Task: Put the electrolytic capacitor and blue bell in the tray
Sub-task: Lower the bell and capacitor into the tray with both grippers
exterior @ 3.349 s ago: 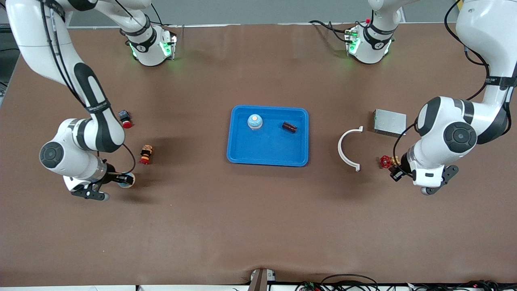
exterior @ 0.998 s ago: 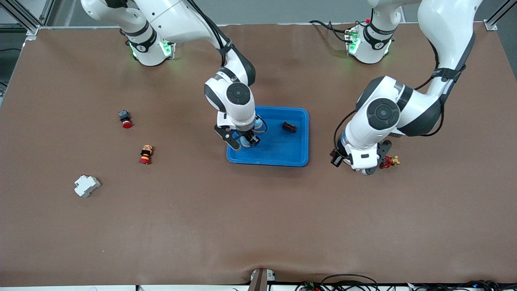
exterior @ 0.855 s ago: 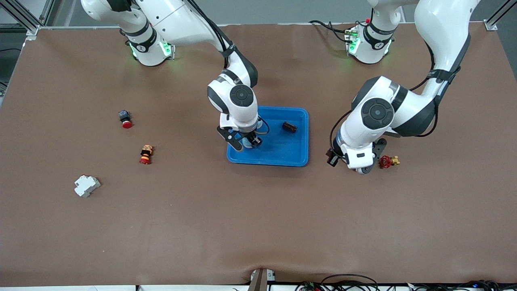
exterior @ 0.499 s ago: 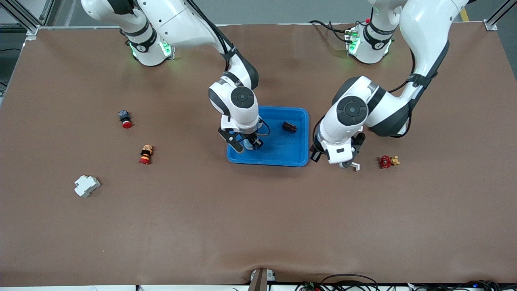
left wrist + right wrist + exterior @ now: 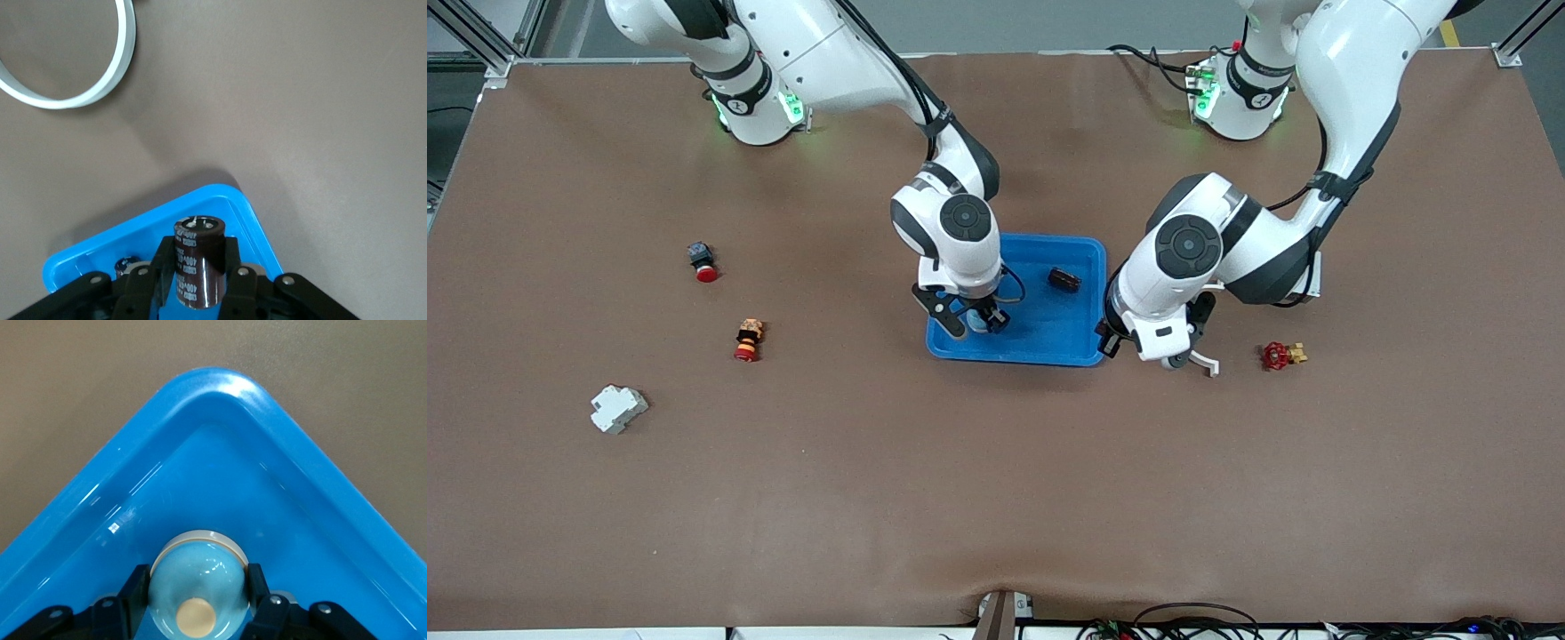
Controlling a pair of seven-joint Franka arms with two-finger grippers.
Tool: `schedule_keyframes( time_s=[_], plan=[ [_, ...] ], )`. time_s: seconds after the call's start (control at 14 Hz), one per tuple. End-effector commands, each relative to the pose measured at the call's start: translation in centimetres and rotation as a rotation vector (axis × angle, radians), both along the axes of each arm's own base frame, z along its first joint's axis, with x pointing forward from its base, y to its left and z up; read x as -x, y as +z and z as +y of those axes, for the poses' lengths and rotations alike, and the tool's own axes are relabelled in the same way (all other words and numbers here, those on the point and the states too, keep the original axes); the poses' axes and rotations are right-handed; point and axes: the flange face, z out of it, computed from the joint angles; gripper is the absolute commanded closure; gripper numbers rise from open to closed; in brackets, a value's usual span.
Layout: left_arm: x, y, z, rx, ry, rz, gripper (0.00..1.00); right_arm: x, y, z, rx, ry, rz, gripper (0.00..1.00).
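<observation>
Both arms have swung in since the earlier frame. Right gripper (image 5: pixel 971 322) pinches the blue bell (image 5: pixel 197 588) low over the tray (image 5: pixel 1049 354), inside the corner nearest the right arm's end. Left gripper (image 5: pixel 1149 348) clamps the electrolytic capacitor (image 5: pixel 198 268) over the tray's rim (barely inside). We risk dropping it outside the rim or onto the capacitor already in the tray (image 5: pixel 1064 279). Tray's centre is free; white ring (image 5: pixel 1206 364) sits close.

Right gripper (image 5: pixel 971 322) over blue tray (image 5: pixel 1049 342), left gripper (image 5: pixel 1152 351) beside it.

Overhead front; close wrists (shared tray (image 5: pixel 1083 347))
</observation>
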Motion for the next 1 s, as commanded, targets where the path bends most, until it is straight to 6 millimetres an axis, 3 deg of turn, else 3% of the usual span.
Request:
schedule_keyframes(
  time_s=[0.0,0.21,0.29,0.36,0.43,0.57,0.93],
  plan=[
    [0.7,-0.5,-2.1,0.006,0.020,0.006,1.00,-0.2,-0.7,0.7,0.011,-0.010,-0.014,1.00],
    [1.2,-1.6,-3.1,0.012,0.036,0.018,1.00,-0.3,-0.8,0.6,0.012,-0.013,-0.013,1.00],
    [1.2,-1.8,-3.2,0.016,0.043,0.018,1.00,-0.5,-0.7,0.4,0.011,-0.017,-0.013,0.83],
    [1.6,-1.9,-3.7,0.017,0.047,0.020,1.00,-0.6,-0.7,0.2,0.011,-0.019,-0.014,0.14],
    [1.6,-2.2,-4.0,0.024,0.056,0.021,1.00,-0.7,-0.7,0.2,0.012,-0.020,-0.015,0.00],
    [2.5,-2.8,-5.2,0.023,0.068,0.023,1.00,-0.7,-0.7,0.2,0.017,-0.013,-0.020,0.00],
    [3.7,-6.2,-6.0,-0.020,0.088,0.059,1.00,-0.7,-0.2,0.3,0.016,-0.009,-0.023,0.00]
  ],
)
